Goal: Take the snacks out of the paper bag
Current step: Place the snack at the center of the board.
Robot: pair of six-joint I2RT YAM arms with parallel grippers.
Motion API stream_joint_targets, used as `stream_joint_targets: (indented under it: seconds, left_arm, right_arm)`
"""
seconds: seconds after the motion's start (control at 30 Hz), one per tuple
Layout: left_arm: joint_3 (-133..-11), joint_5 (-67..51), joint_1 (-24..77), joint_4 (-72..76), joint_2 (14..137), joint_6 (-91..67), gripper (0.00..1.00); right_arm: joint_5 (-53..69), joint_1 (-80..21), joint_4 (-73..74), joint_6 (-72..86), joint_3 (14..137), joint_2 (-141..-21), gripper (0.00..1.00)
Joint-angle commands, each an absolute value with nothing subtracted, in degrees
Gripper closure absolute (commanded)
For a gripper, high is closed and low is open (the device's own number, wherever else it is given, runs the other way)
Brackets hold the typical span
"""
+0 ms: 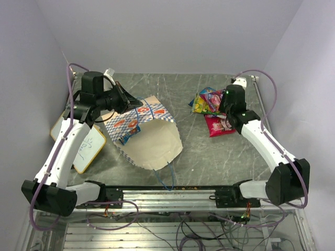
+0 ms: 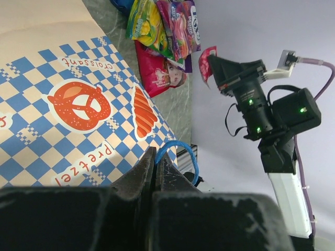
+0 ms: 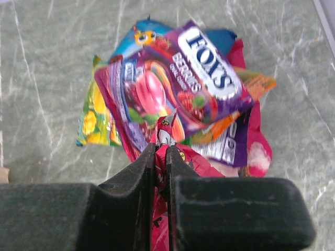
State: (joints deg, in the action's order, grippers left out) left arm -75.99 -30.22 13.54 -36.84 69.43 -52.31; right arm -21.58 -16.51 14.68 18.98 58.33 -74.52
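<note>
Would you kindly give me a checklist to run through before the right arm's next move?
1. Right gripper shut on red packet: ok.
2. Snack pile beneath that packet, ready for release: ok.
3. Left gripper pinching the paper bag by its blue handle: ok.
4. Bag's inside emptied of snacks: cannot tell, interior hidden.
5. The two grippers well apart: ok.

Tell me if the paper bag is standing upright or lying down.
Lying down. The paper bag rests on its side on the table, checkered face up, its cream inside showing at the open mouth.
</note>
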Motion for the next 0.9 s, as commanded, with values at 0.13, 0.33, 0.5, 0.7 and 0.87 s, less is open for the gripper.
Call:
stream_joint_targets:
  seconds: [0.13,0.33,0.5,0.7,0.87]
  left_arm:
    - [-75.75,-32.33,13.01,-34.89,68.84,-53.9,0.93]
    - [-77.73,-32.14,13.01,-37.17,70.02,-52.75,0.93]
    - [-75.85,-32.4,13.01,-37.84,67.97,-53.45,0.93]
    - [-75.27,-32.9,13.01,-37.95,66.32,-54.26,0.93]
    - [-77.45,-33.6,12.96,-39.89,67.92,-52.66,0.93]
  right_arm:
    - [-19.18,-13.45,14.54,13.84,72.47,-88.07,1.0]
    - [-19.3,-13.62,11.06,8.59,73.4,-92.05,1.0]
    - [-23.72,-14.53,6.31,-0.13,71.06,-93.78,1.0]
    - [-23.96,-16.17,1.8,-3.41,67.54,-94.4,0.88]
    - [-20.4,-16.76,4.37,1.03,67.64,-91.93,0.64]
